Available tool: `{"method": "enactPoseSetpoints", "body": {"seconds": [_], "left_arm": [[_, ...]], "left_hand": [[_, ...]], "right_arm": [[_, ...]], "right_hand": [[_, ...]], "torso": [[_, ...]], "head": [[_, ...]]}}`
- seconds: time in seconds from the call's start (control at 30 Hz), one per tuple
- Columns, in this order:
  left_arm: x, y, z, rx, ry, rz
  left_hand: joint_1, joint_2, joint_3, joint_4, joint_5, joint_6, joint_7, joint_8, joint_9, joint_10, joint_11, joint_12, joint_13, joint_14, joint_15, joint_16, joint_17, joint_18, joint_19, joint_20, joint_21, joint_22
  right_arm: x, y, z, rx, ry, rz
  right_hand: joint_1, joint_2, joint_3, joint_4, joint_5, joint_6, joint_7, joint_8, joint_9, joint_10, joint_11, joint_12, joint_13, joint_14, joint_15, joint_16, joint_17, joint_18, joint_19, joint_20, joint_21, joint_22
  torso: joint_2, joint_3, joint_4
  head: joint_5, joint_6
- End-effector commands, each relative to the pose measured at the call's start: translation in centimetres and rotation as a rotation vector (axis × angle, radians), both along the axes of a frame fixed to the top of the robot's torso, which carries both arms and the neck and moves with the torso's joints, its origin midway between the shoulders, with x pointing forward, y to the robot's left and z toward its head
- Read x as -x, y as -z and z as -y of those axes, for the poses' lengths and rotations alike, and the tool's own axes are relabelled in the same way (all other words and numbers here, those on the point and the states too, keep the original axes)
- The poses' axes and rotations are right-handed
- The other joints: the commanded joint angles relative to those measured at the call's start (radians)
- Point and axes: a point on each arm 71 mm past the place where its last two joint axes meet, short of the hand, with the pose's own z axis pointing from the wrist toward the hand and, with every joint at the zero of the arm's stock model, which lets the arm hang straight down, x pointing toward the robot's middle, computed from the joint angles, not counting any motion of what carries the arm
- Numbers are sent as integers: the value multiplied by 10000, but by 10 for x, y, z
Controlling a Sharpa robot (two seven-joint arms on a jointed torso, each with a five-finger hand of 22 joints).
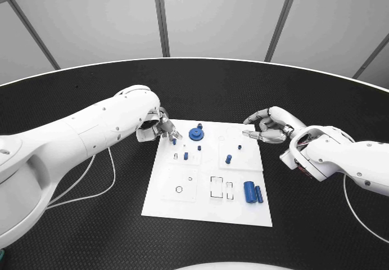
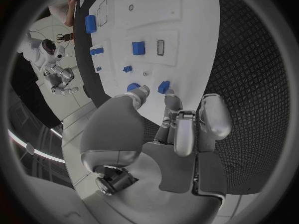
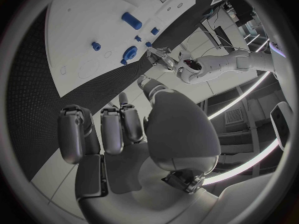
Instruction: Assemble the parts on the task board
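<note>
My left hand (image 1: 159, 126) rests its fingertips at the white board's (image 1: 203, 208) far corner, beside a small blue peg (image 2: 164, 86) and a round blue part (image 1: 196, 133), holding nothing. My right hand (image 1: 270, 126) hovers, fingers curled and empty, above the bench (image 1: 308, 225) off the opposite corner.

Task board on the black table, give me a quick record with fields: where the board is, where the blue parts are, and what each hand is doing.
board: white task board flat mid-table
round part: blue round part near the far edge
small parts: small blue pegs stand in the middle area
large parts: two blue cylinders lie side by side near the right near corner
left hand: left hand at the board's far left corner, fingertips by a small blue piece; grip unclear
right hand: right hand by the far right corner, fingers curled, holding nothing
</note>
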Motion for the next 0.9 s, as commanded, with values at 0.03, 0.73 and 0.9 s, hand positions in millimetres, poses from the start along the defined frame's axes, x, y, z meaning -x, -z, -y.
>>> {"method": "enactPoseSetpoints", "body": {"seconds": [0.03, 0.73, 0.9], "left_arm": [[0, 0, 0, 4, -3, -6], [0, 2, 0, -56, 6, -128], [1, 4, 0, -93, 37, -204]], "left_hand": [[126, 48, -70, 1, -18, 59, 2, 80, -19, 6, -68, 56, -1, 1023, -83, 62, 2635, -13, 48, -55, 56, 5], [488, 265, 16, -141, -6, 56, -31, 147, -86, 18, -106, 41, -43, 1023, -121, 62, 2635, -13, 40, -87, 62, 0], [504, 278, 23, -146, -6, 57, -32, 150, -90, 20, -108, 41, -42, 1023, -122, 62, 2635, -12, 39, -89, 60, -4]], "right_arm": [[0, 0, 0, 0, 2, -3], [0, 0, 0, 2, -10, -15], [0, 0, 0, 4, -10, -19]], "right_hand": [[-40, -52, 50, 36, 67, 67, -30, 63, -10, 23, -13, 40, 750, 617, -84, -36, 721, 157, 533, -74, -43, 1652], [-40, -53, 66, 43, 70, 76, -32, 73, -15, 29, -14, 46, 754, 619, -85, -35, 725, 153, 540, -76, -33, 1663], [-40, -53, 66, 43, 70, 76, -32, 73, -15, 29, -14, 46, 754, 619, -85, -35, 725, 153, 540, -76, -33, 1663]], "torso": [[4, 1, 0], [6, 0, -8], [2, -1, 2]], "head": [[-5, -3], [-18, -53], [-35, -65]]}}
